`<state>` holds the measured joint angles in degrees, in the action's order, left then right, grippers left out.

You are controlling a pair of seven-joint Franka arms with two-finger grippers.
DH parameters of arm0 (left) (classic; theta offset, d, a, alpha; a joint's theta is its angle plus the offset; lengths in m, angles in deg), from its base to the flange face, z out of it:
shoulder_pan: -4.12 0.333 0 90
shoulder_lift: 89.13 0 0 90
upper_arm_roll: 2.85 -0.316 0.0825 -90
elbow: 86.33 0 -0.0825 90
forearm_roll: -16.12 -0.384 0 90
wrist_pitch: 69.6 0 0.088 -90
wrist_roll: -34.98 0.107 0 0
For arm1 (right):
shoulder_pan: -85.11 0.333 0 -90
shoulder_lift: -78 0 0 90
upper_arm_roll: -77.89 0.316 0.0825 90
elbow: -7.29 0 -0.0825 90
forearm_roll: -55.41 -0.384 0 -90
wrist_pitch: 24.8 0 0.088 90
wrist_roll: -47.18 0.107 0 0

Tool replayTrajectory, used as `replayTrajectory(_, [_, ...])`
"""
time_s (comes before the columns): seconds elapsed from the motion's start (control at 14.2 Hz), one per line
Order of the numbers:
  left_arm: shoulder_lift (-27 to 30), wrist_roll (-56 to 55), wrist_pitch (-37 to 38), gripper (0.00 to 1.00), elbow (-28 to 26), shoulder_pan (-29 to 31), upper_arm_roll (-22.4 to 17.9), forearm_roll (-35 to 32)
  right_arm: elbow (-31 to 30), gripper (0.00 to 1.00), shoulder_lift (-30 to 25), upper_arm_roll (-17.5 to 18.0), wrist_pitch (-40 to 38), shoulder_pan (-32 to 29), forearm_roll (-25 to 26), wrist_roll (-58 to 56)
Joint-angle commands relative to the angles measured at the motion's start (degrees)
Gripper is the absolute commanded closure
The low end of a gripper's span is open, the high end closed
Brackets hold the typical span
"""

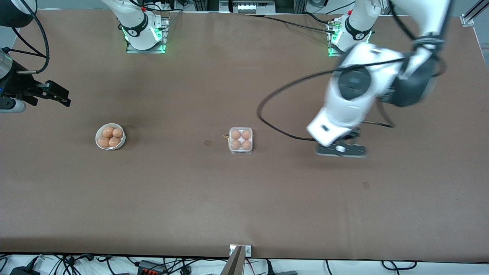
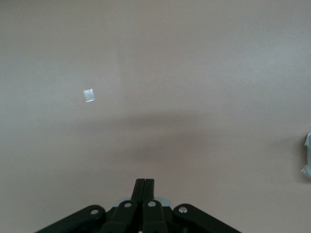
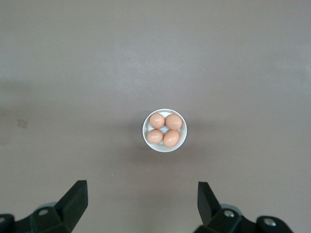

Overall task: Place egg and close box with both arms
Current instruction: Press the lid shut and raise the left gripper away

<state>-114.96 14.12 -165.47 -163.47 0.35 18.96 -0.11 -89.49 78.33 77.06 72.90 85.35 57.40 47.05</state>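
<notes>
Box [image 1: 240, 140] sits near the middle of the table [image 1: 244, 198], its four cells each filled, so four eggs [image 1: 241, 139] show through the clear lid, which looks to lie down over them. At about nine o'clock from the box in the front view, well apart from it, stands one round white bowl [image 1: 110, 136] holding four more eggs [image 1: 110, 137]; the right wrist view counts the same four in the bowl [image 3: 164, 130]. Two small pale marks lie on the table, one just beside the box at nine o'clock [image 1: 207, 143] and one at about four o'clock, well apart [image 1: 365, 185]. Bare brown surface surrounds the box on every side, with wide room down to the table's front edge. The left gripper [image 2: 144, 187] hangs over bare table at three o'clock from the box, its fingers pressed together on nothing. The right gripper [image 3: 142, 196] hangs over the table at the right arm's end, at about ten o'clock from the bowl in the front view, its fingers [image 3: 75, 198] spread wide and empty.
</notes>
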Motion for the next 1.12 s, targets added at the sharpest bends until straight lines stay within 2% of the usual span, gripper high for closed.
replayTrajectory(0.0, [0.69, 11.24, 5.86, 0.99, 4.98, 7.26, 0.95, 5.49, 0.45, 0.0, -0.33, 0.38, -1.02, -0.59, -0.58, -0.13])
replayTrajectory(0.14, [3.05, 16.52, 9.81, 0.95, 5.16, 10.52, 0.95, 8.04, 0.45, 0.0, -0.33, 0.38, -1.02, -0.59, -0.58, -0.22])
replayTrajectory(0.21, [4.55, 19.24, 12.7, 0.84, 5.16, 12.36, 0.95, 9.53, 0.45, 0.0, -0.33, 0.38, -1.02, -0.68, -0.58, -0.22])
replayTrajectory(0.28, [5.34, 21.62, 15.34, 0.83, 5.16, 13.77, 0.95, 10.33, 0.54, 0.0, -0.33, 0.38, -1.02, -0.68, -0.58, -0.31])
replayTrajectory(0.35, [6.22, 23.99, 18.59, 0.71, 5.25, 14.74, 0.95, 11.21, 0.45, 0.0, -0.42, 0.38, -1.11, -0.68, -0.49, -0.4])
replayTrajectory(0.42, [6.84, 26.11, 21.14, 0.51, 5.16, 15.28, 0.86, 11.22, 0.54, 0.0, -0.51, 0.38, -1.11, -0.68, -0.49, -0.66])
replayTrajectory(0.49, [7.19, 28.04, 23.0, 0.47, 5.16, 15.54, 0.78, 11.13, 0.54, 0.0, -0.51, 0.38, -1.11, -0.68, -0.49, -0.75])
replayTrajectory(0.56, [7.2, 28.76, 24.15, 0.37, 5.16, 15.63, 0.86, 10.87, 0.54, 0.0, -0.51, 0.38, -1.11, -0.59, -0.49, -0.75])
replayTrajectory(0.63, [7.28, 28.94, 24.68, 0.1, 5.07, 15.63, 0.69, 10.95, 0.54, 0.0, -0.51, 0.47, -1.11, -0.59, -0.49, -0.84])
replayTrajectory(0.84, [7.29, 28.94, 24.6, 0.06, 5.07, 15.81, 0.77, 11.22, 0.98, 0.0, -0.69, 0.47, -1.19, -0.59, -0.49, -0.92])
replayTrajectory(0.91, [7.28, 28.94, 24.6, 0.0, 5.07, 15.72, 0.78, 11.22, 1.15, 0.0, -0.69, 0.47, -1.46, -0.59, -0.49, -0.75])
replayTrajectory(1.05, [7.37, 29.03, 24.86, 0.0, 5.07, 15.63, 0.78, 11.22, 1.15, 0.0, -0.69, 0.47, -2.59, -0.59, -0.58, -0.14])
